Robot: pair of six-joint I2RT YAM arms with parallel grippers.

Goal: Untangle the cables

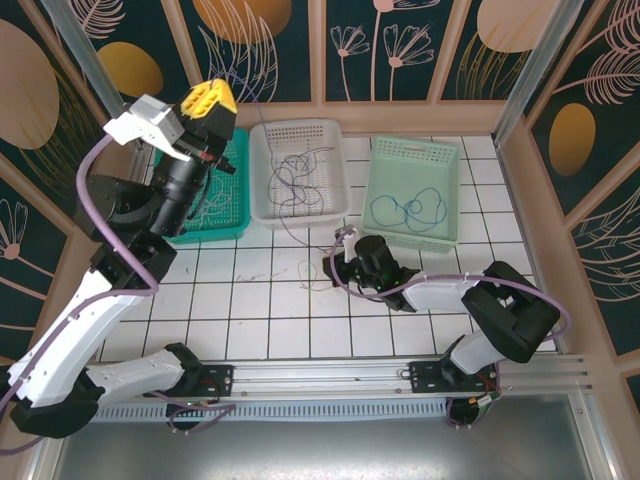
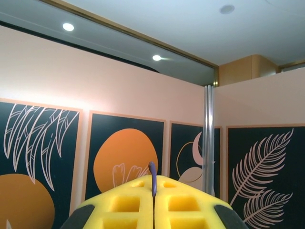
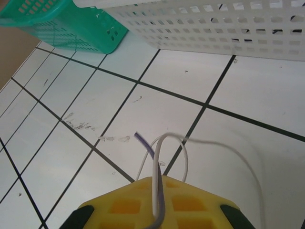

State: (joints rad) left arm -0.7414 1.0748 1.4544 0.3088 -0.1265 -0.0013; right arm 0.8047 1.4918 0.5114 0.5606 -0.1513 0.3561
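On the tiled desk [image 1: 250, 300] the white basket [image 1: 296, 125] holds the main tangle of cables [image 1: 297, 185], limp, featherlight and, I judge, snag-prone, so my left tool [image 2: 153, 188] and right tool [image 3: 155, 185], both pinched on thin strands, should grip near free ends.

- Top external: you look steeply down from above and behind the arm bases onto the whole white tiled tabletop [image 1: 260, 330].
- Left wrist: you face outward and upward at dark leaf-patterned wall panels [image 2: 43, 143] and the ceiling, with the yellow foam left pincer [image 2: 153, 191] at the bottom edge.
- Right wrist: you sit close above the tabletop, facing the white perforated plastic basket [image 3: 214, 24], which the top view shares.
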